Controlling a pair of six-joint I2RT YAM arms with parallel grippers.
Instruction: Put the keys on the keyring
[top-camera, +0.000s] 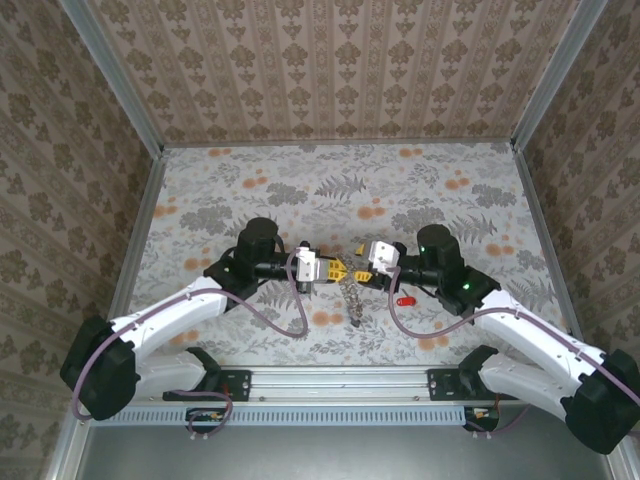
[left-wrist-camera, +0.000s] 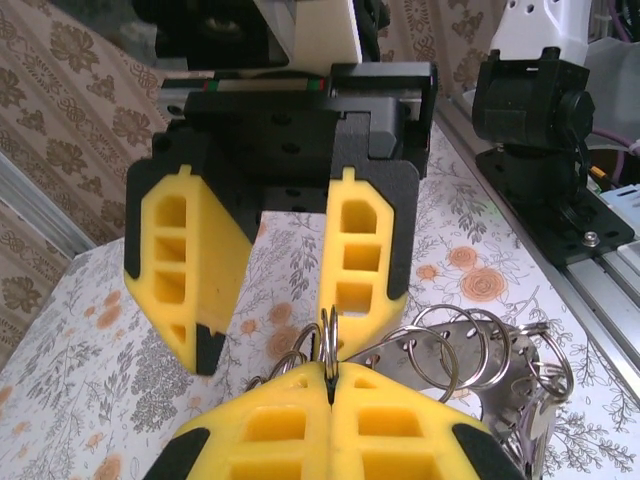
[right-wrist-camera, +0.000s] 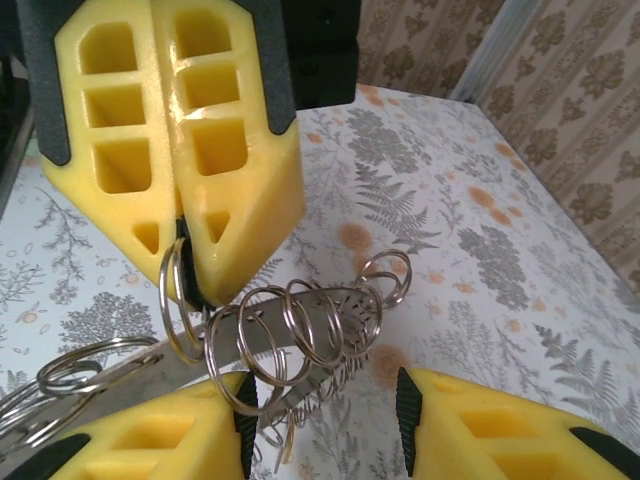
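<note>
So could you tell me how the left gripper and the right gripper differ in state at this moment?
The left gripper has its fingers pressed together, while the right gripper has its fingers well apart. The left gripper pinches a split ring at its tips; the right gripper grips nothing. Both have yellow fingers and meet tip to tip above the middle of the table.

Arms angled inward, tips meeting: left gripper (left-wrist-camera: 329, 385) clamped on a metal ring (left-wrist-camera: 328, 330), right gripper (right-wrist-camera: 320, 388) directly opposite, jaws spread.
</note>
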